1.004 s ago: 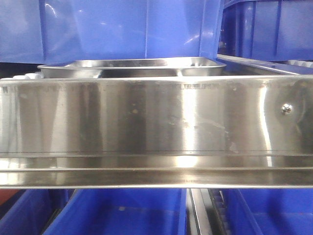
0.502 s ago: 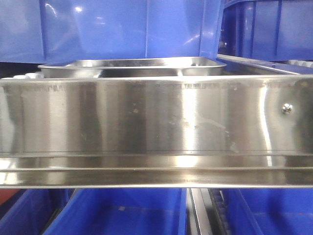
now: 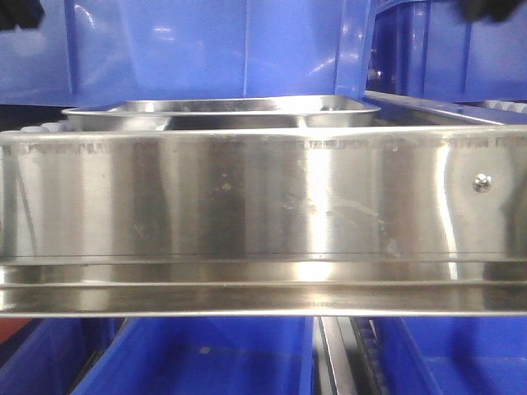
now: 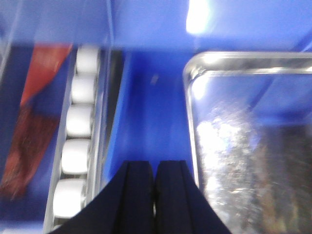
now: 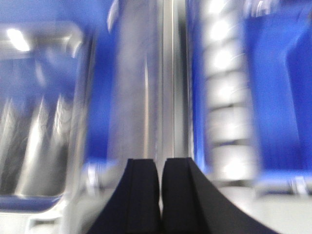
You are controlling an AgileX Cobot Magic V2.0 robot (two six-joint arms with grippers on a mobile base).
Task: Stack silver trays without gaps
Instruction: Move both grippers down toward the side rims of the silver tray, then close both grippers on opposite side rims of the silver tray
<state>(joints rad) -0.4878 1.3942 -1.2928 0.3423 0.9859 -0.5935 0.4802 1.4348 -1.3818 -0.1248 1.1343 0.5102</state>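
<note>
**Tray** (image 3: 222, 107): shiny steel with a rolled rim and rounded corners.
- Front view: only the rim and a sliver of the inside show. It lies level, behind and just above the top edge of the panel (image 3: 247, 197), with a blue bin wall behind it.
- Left wrist view: one rounded corner and the mottled floor fill the right half. Blue borders its left and far sides.
- Right wrist view: a smeared shape at the left.
- Whether this is one tray or several nested cannot be told.

**Left claw** (image 4: 154, 195): black and clenched, fingers pressed together with only a hairline seam between them, holding nothing. It hangs over the blue strip just beside the tray's left rim. Contact with the rim cannot be told.

**Right claw** (image 5: 161, 195): black, clenched and empty. It hangs over the rail (image 5: 141, 97), with the tray to its left and rollers to its right. The whole picture is blurred.

**Panel**: broad, flat, scuffed steel that spans the whole front view, with a folded lip along the bottom.

**Screw** (image 3: 482, 183): set in the panel near its right end.

**Bins** (image 3: 206, 49): blue plastic. They stand above and behind the tray, and more show below the panel.

**Rollers** (image 4: 78, 122): white, in a row inside a steel channel. In the left wrist view they lie left of the tray, with the blue strip between.

**Rail**: upright steel band at the centre of the right wrist view.

**Red strip** (image 4: 36, 112): at the far left of the left wrist view, too blurred to identify.

**Dark shape** (image 3: 16, 11): in the upper left corner of the front view, with another in the upper right. They are the tips of the claws.
</note>
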